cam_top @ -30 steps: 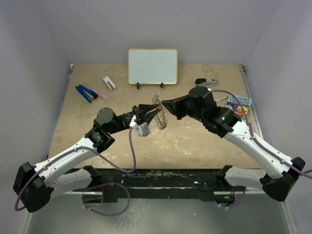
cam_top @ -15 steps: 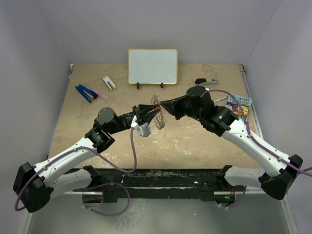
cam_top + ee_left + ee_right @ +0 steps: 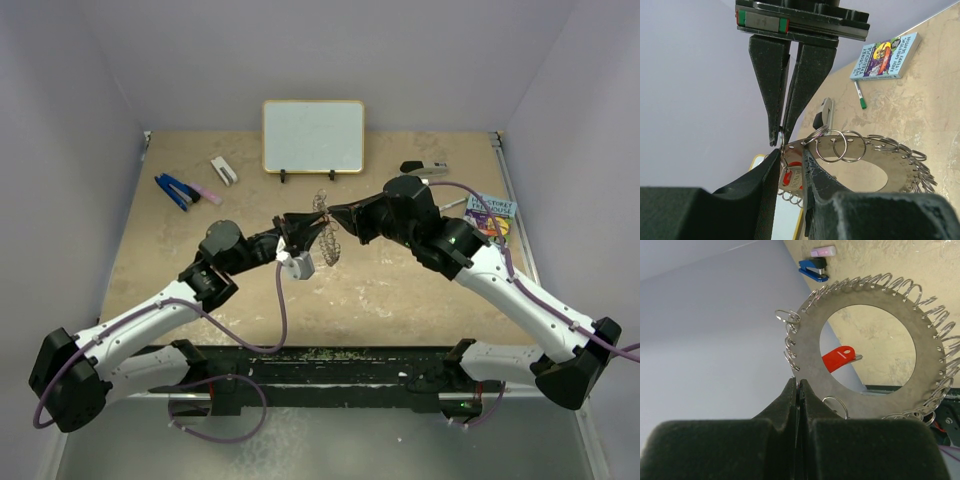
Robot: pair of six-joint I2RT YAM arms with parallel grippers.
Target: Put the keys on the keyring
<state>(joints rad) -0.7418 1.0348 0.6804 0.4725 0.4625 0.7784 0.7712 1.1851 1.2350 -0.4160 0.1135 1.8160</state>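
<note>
Beige mottled surface [image 3: 420, 290], walled on three sides in pale lilac. Two white and black arms, reaching in from the near edge and meeting above the middle of the surface. Whiteboard [image 3: 313, 135], wood-framed, stood upright on two small feet at the far edge. Paperback book [image 3: 885, 56], pale blue cover, lay flat at the far right. Right hand [image 3: 781, 137], fingers pressed flat together with no gap showing, tips pinched on the rim of the keyring [image 3: 930, 365] where a wire loop hung. The keyring, a flat grey metal disc with a wide round hole and a fringe of small split loops threaded through holes along its edge, was raised clear of the surface between the two hands. Left hand [image 3: 790, 167], fingers drawn close with only a narrow gap, the red head of the key [image 3: 839, 358] lodged between them, just under the near rim of the keyring. Blue stapler [image 3: 176, 190], far left. Black and silver stapler [image 3: 424, 168], far right, just beyond the book. White clip-shaped item [image 3: 224, 171], left of the whiteboard; its kind could not be told. Green-tipped pen [image 3: 858, 95], beside the book. Pink block [image 3: 208, 195], touching the blue stapler. The key, red plastic head and short silver blade, showed through the central hole of the keyring in the right wrist view.
</note>
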